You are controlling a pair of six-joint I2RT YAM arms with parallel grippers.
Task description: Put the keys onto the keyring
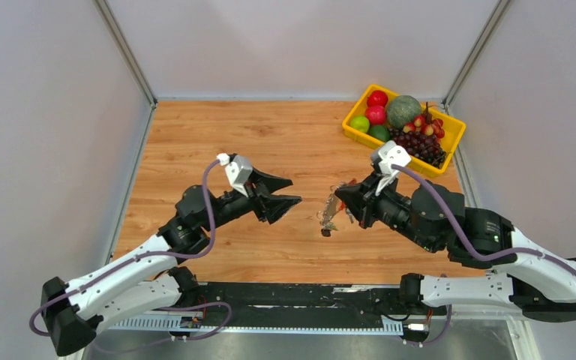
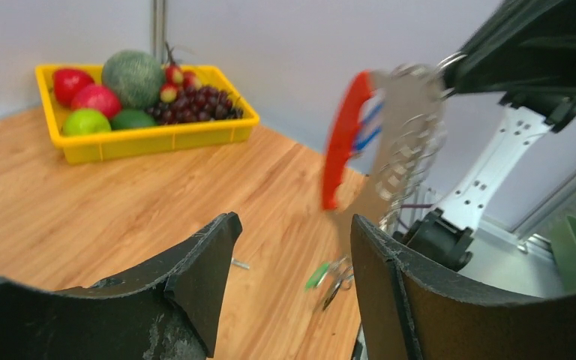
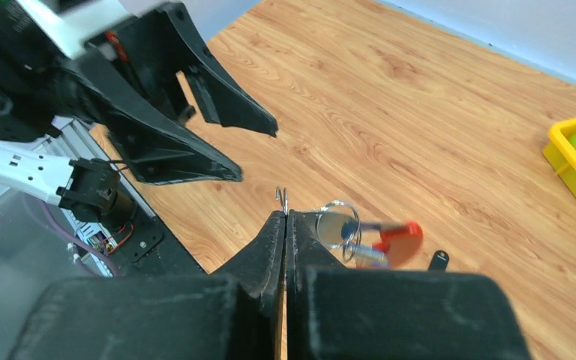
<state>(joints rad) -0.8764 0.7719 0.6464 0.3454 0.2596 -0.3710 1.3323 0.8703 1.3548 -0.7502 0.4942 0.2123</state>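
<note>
**Two-arm station, seen from above and from both wrists.** The right gripper (image 1: 343, 196) is pressed together on the upper end of the keyring (image 2: 401, 142). The keyring hangs from it above the table (image 1: 270, 135), between the two grippers and closer to the right one.

The left gripper (image 2: 294, 225) stands spread, its jaws apart and holding nothing. It faces the keyring with a gap between them (in its own wrist view the grey strip appears just beyond and above the right-hand finger).

Long axis of the keyring: steep, near upright, with the top leaning into the right gripper and the lower end pointing down at the wood. The red curved part runs along its left edge in the left wrist view.

- A blue key (image 2: 369, 127) shows just behind the red part.
- A green key (image 2: 317, 276) sits below the strip's lower end; whether it hangs or lies on the table cannot be told.
- A black key (image 3: 439, 260) lies on the wood nearby.
- A yellow tray (image 2: 157, 139) stands at the far right corner.
</note>
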